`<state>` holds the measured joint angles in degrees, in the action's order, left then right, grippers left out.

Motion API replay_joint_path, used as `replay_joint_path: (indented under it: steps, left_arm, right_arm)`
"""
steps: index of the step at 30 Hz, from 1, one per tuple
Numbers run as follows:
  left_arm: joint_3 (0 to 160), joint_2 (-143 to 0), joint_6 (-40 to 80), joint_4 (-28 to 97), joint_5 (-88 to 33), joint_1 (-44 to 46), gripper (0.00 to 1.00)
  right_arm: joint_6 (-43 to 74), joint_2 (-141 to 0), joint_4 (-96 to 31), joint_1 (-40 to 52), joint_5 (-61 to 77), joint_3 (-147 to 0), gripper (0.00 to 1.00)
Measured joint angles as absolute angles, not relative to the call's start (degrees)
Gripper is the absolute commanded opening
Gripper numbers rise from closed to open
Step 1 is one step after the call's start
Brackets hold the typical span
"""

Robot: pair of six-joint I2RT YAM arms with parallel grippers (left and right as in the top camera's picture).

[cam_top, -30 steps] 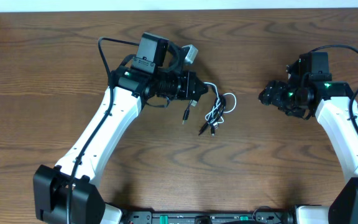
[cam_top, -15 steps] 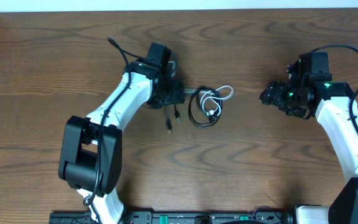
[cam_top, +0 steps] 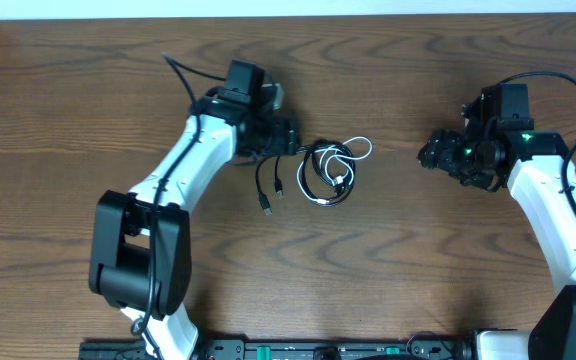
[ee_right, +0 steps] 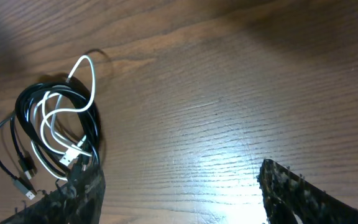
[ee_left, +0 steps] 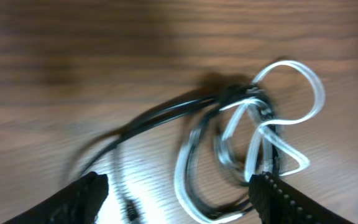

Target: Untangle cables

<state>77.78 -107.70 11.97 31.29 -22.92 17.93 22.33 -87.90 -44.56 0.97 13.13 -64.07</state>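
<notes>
Wooden table (cam_top: 68, 90) fills overhead view. Left arm (cam_top: 183, 170) reaches to far centre; right arm (cam_top: 553, 200) sits at right, well apart from the cords. Left gripper (ee_left: 178, 190): jaws spread wide, nothing clamped; wrist view blurred. Right gripper (ee_right: 179, 186): jaws likewise apart, bare wood between. Black cable (ee_left: 166, 111) coiled at table centre, just right of left gripper, two plug ends (cam_top: 267, 208) trailing near-left. White cable (ee_left: 319, 93) looped through black coil, tangled.

Robot lab bench: wood-grain table (cam_top: 58, 100) with left arm (cam_top: 183, 170) and right arm (cam_top: 555, 215).
</notes>
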Motion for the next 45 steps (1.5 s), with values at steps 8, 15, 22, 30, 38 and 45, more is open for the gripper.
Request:
replay_joint_path:
  steps: [8, 15, 22, 30, 38, 45]
  left_arm:
    - [78.3, -114.5, 19.2, 25.0, -25.2, 22.4, 0.61]
    - [78.4, -118.1, 25.3, 24.1, -20.3, 24.1, 0.42]
    - [78.4, -118.1, 27.0, 24.0, -16.3, 25.4, 0.08]
    - [78.4, -117.5, 26.4, 24.0, -16.4, 26.2, 0.08]
    - [78.4, -105.4, 25.7, 25.1, -23.9, 25.9, 0.07]
    - [78.4, -98.6, 25.7, 26.4, -27.6, 25.8, 0.07]
  right_arm:
    - [22.3, -87.9, -44.6, 1.0, 13.0, -64.1, 0.75]
    - [22.3, -87.9, -44.6, 1.0, 13.0, -64.1, 0.75]
    - [22.1, -87.9, -44.4, 1.6, 13.0, -64.1, 0.72]
    - [18.1, -87.9, -38.5, 7.4, 20.0, -64.1, 0.67]
    - [20.9, -87.9, -32.7, 11.5, 27.5, -64.1, 0.55]
    - [26.1, -87.9, -28.6, 14.2, 29.2, -64.1, 0.54]
